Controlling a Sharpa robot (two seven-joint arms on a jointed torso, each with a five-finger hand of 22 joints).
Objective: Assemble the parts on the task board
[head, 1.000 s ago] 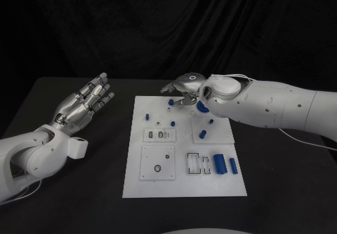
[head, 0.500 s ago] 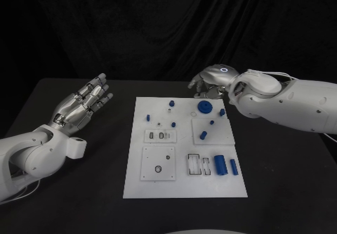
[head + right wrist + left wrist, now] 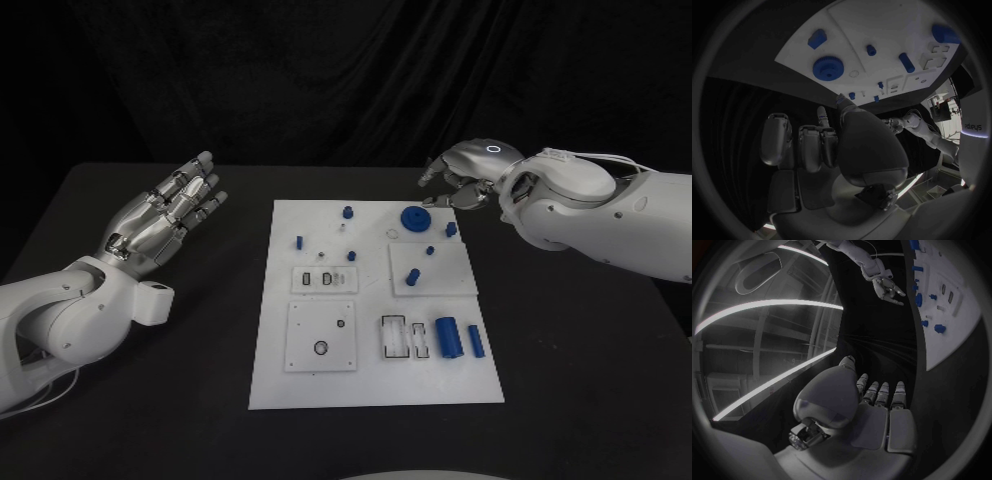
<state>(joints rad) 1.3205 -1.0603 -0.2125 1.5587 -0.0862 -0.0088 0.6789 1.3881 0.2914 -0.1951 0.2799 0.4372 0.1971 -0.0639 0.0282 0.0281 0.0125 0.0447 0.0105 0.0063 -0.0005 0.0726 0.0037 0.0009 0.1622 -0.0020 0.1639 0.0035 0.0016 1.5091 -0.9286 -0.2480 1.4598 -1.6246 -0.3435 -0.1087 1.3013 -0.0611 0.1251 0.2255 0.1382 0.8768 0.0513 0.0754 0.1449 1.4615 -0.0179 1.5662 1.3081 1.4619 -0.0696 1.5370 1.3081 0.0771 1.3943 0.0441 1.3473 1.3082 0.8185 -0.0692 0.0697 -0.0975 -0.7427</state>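
The white task board [image 3: 375,385] lies mid-table with small blue parts on it. A blue gear [image 3: 417,219] lies flat near its far right corner, also in the right wrist view [image 3: 827,68]. My right hand [image 3: 464,176] hovers just beyond and to the right of the gear, off the board's far edge, fingers loosely bent and holding nothing. My left hand [image 3: 167,208] is raised left of the board, palm sideways, fingers straight and spread, empty. Two blue cylinders [image 3: 449,337] lie side by side near the board's right edge.
Short blue pegs [image 3: 348,211] [image 3: 300,240] [image 3: 413,277] stand or lie across the board's far half. Recessed white plates with slots [image 3: 325,337] [image 3: 405,337] sit in the near half. Black table [image 3: 577,380] surrounds the board on all sides.
My right hand has lifted off the board's far part and drawn back to the right, leaving the blue gear lying on the board. The left hand has stayed put.
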